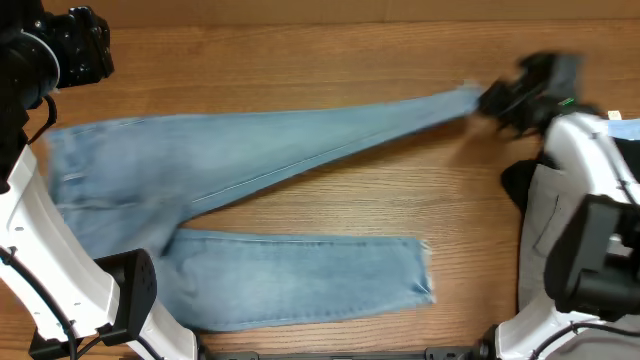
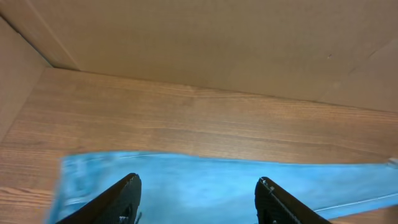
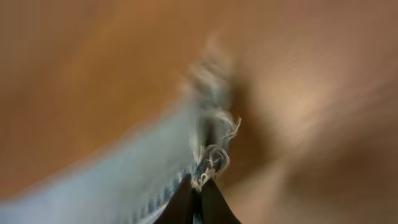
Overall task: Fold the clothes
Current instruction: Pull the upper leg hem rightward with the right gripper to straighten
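Observation:
Light-blue denim jeans [image 1: 250, 170] lie on the wooden table with the waist at the left and the legs spread apart. The far leg stretches taut up to the right. My right gripper [image 1: 495, 100] is shut on its frayed ankle hem [image 3: 211, 155] and holds it just above the table. The near leg lies flat, and its frayed hem [image 1: 425, 270] is near the table's front. My left gripper [image 2: 196, 186] is open and empty, hovering over the waist end of the jeans [image 2: 205, 186].
A pale-blue cloth [image 1: 625, 128] peeks out at the right edge behind the right arm. Both arm bases stand at the near corners. Brown cardboard walls [image 2: 186, 37] stand behind the table at the far left.

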